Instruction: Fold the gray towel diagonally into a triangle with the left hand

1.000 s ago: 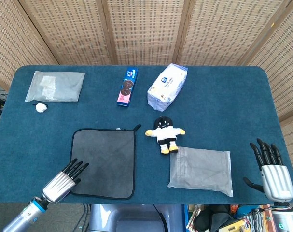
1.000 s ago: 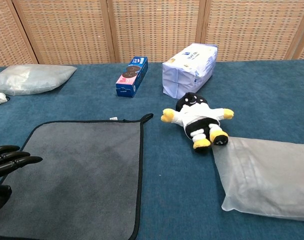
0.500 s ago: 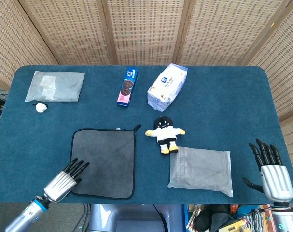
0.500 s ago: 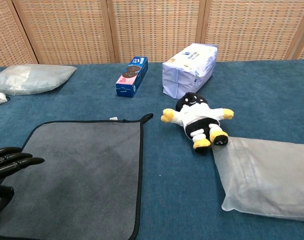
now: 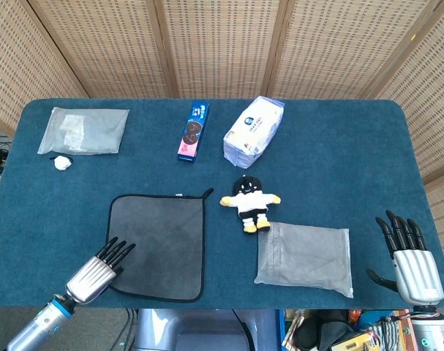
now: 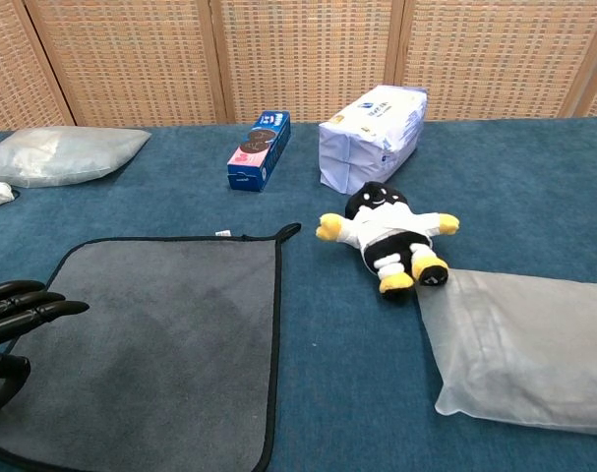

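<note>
The towel (image 5: 157, 245) lies flat and fully spread on the near-left part of the desk (image 5: 339, 183), a gray square with a dark hem and a small loop at its far right corner; no crease shows, so by the look of it the fold is at or near its very start. The left hand (image 5: 97, 270) sits at the towel's near left corner, fingers stretched out and slightly apart over the hem; in the chest view the left hand (image 6: 13, 324) reaches in from the left edge with its thumb hanging below, and whether the fingertips touch the cloth or have hold of the corner cannot be told. What is left seems to be the whole job or nearly so: with that near left corner pinched, carry it across to the far right corner by the loop, and lay it down so the edges meet in a triangle. The right hand (image 5: 408, 256) is well away at the near right edge of the desk, fingers spread and empty. Just right of the towel lie a plush doll (image 5: 249, 201) and a clear bag (image 5: 304, 258), the doll's feet touching the bag. Along the far side are a cookie box (image 5: 194, 131), a tissue pack (image 5: 253, 130) and another bag (image 5: 84, 130) with a small white lump (image 5: 61, 163) beside it.
</note>
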You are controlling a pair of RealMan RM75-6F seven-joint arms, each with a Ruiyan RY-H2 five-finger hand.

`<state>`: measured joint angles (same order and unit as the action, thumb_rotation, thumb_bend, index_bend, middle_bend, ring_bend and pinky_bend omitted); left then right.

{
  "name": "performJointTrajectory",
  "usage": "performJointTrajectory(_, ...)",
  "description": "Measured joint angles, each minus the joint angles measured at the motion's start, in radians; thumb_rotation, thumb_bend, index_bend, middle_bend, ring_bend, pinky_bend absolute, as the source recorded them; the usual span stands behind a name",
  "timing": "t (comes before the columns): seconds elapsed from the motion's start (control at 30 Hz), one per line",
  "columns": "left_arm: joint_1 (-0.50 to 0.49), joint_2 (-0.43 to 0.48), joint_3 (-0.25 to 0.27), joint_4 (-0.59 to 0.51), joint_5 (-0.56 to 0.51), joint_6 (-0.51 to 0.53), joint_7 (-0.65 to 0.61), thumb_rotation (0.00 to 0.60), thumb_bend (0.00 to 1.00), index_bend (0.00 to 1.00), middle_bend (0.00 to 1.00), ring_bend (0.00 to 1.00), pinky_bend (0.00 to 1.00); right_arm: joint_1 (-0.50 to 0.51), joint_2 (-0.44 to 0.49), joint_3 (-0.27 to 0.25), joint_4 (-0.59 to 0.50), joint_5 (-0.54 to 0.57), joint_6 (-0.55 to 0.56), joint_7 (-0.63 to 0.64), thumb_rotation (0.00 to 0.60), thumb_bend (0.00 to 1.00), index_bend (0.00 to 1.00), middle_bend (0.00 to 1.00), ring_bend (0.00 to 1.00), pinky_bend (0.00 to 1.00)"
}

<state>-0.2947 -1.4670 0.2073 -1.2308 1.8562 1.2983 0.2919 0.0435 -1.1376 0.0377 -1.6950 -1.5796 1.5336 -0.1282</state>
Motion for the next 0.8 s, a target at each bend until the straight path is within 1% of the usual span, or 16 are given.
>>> performJointTrajectory(0.27,-0.024,0.004,-0.022,-0.034,-0.003,-0.012,0.014,0.6,0.44,0.6,0.0,0.0,0.0,0.0,0.002,0.001,0.0,0.001,-0.001,0.007,0.6,0.0,0.0,0.0,0.0,0.0)
performJointTrajectory(0.8,-0.112,-0.012,-0.125,-0.098,-0.067,-0.1,0.102,0.6,0.44,0.6,0.0,0.0,0.0,0.005,0.008,0.003,0.006,0.013,-0.013,0.038,0.6,0.0,0.0,0.0,0.0,0.0)
